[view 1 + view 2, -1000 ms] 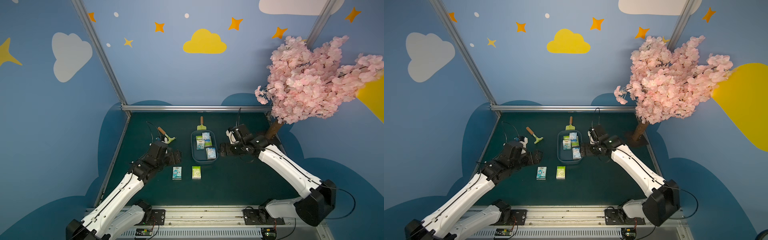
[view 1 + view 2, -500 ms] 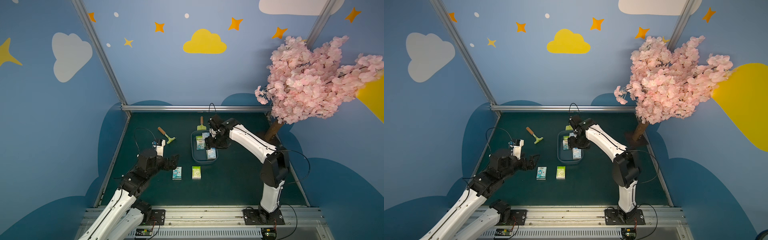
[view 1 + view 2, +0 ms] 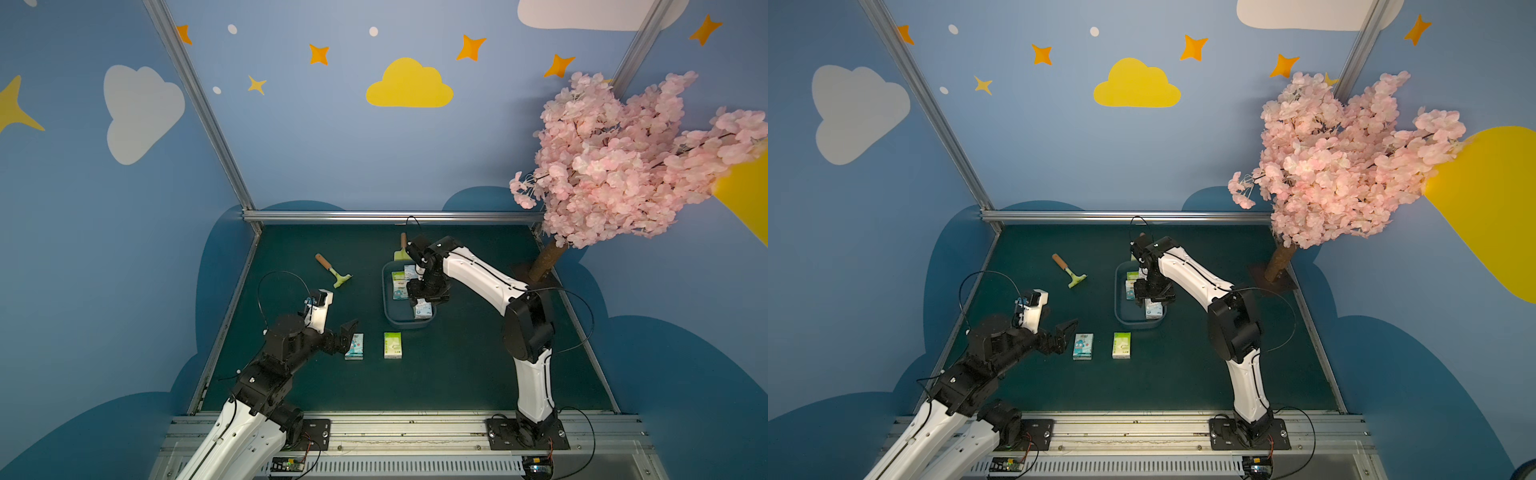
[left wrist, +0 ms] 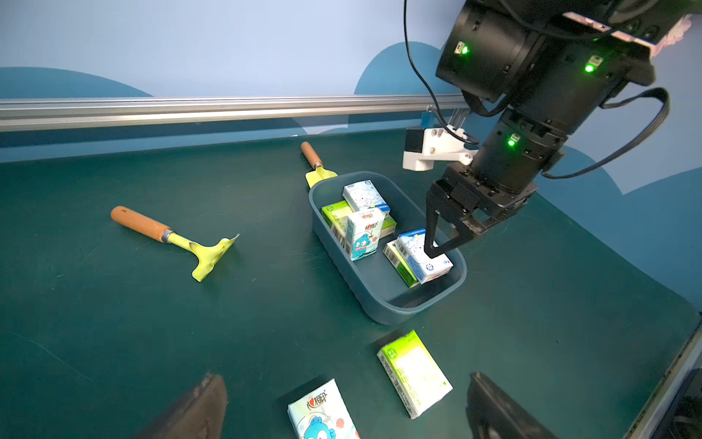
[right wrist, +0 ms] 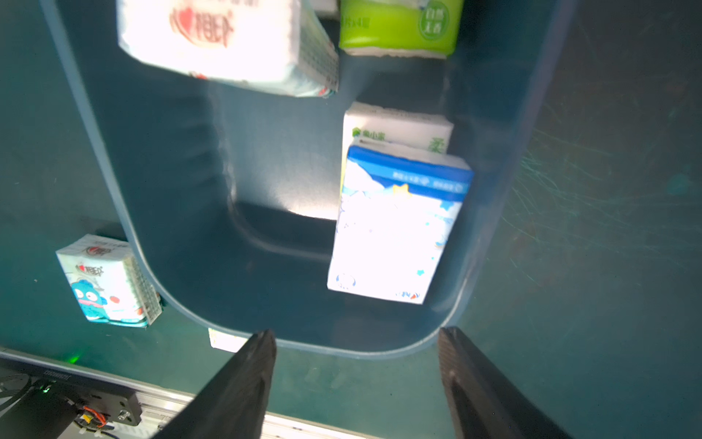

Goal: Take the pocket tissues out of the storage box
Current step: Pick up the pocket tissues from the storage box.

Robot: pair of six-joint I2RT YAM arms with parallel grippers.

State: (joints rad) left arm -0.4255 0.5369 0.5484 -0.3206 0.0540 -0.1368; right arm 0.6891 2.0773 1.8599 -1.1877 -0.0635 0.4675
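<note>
Slate box (image 4: 383,308) stands mid-table (image 4: 114,323); at least five tissue packets sit inside; a blue-white one (image 4: 423,254) leans on a green one (image 4: 399,266) at the end nearer the arm bases; a cartoon one (image 4: 362,235) stands on edge mid-box; two more are stacked at the far end. The right gripper (image 5: 355,332) hangs over the near end, jaws apart, nothing between them. Two packets lie flat in front of the box, blue (image 3: 354,346) and green (image 3: 392,345); the left gripper (image 3: 347,334) is high above the table, jaws wide, empty. A trowel (image 4: 319,173) touches the box's far end; a rake (image 3: 334,272) lies well apart.
</note>
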